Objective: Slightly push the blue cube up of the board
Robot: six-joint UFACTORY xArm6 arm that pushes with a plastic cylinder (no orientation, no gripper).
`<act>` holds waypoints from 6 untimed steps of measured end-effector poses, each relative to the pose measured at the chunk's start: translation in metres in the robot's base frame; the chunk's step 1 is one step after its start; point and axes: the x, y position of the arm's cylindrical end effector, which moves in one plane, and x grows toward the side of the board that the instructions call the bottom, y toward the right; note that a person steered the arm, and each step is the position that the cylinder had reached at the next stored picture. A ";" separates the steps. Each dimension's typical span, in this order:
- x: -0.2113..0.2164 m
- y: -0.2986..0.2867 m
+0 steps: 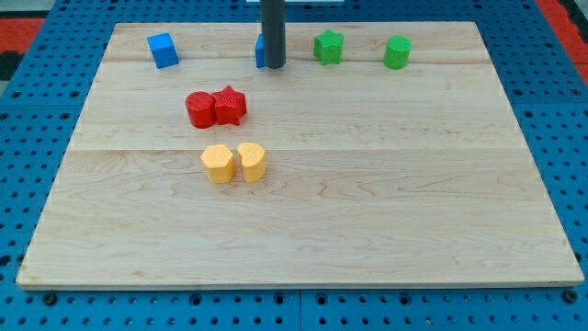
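A blue cube (163,50) sits near the view's top left of the wooden board (386,202). My tip (274,65) is at the view's top centre, well to the right of the blue cube. It stands right in front of a second blue block (261,51), which is mostly hidden behind the rod, so its shape cannot be made out.
A green star-like block (328,46) and a green cylinder-like block (397,51) lie at the view's top right. Two red blocks (216,108) touch each other left of centre. Two yellow blocks (233,163) sit side by side below them.
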 end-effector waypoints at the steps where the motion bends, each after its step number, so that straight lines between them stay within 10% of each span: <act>1: 0.010 0.001; 6: 0.001 -0.174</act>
